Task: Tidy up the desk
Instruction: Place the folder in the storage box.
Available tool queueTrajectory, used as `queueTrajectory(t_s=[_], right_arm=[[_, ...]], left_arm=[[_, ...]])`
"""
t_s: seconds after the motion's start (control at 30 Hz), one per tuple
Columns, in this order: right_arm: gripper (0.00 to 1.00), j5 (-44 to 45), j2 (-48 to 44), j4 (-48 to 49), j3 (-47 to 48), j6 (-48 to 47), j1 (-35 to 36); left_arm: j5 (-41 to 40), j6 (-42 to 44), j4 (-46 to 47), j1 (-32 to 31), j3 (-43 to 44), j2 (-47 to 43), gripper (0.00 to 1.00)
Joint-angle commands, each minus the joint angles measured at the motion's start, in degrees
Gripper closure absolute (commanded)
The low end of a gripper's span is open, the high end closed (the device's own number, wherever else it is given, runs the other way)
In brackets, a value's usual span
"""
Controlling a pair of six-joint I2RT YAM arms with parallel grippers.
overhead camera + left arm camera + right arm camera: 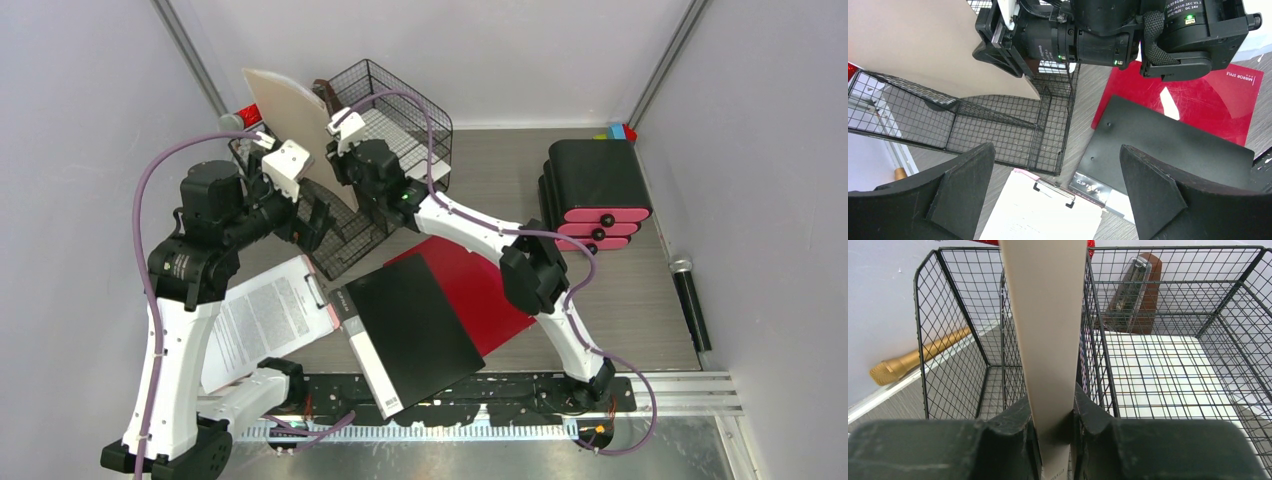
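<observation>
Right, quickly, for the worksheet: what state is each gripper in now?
Left gripper: open, holding nothing.
Right gripper: shut on the beige board.

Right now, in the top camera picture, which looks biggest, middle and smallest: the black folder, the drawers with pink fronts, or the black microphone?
1. black folder: largest.
2. drawer unit: smaller, though it stands taller, so nearer the camera.
3. black microphone: clearly smallest.
</observation>
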Motion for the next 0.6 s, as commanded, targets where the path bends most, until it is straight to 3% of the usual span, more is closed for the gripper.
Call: queueTrajectory(t_s=[0.0,0.57], right_arm=[[1.00,1.6,1.0,-4.1,2.4,-0.9,1.3],[1.00,9.1,2.5,-4.4,4.2,-3.3,3.9]], left_arm=[[1.1,0.1,1.9,0.3,0.4,-0.5,0.00],[0.3,-0.3,0.4,0.3,3.5,-0.6,0.00]])
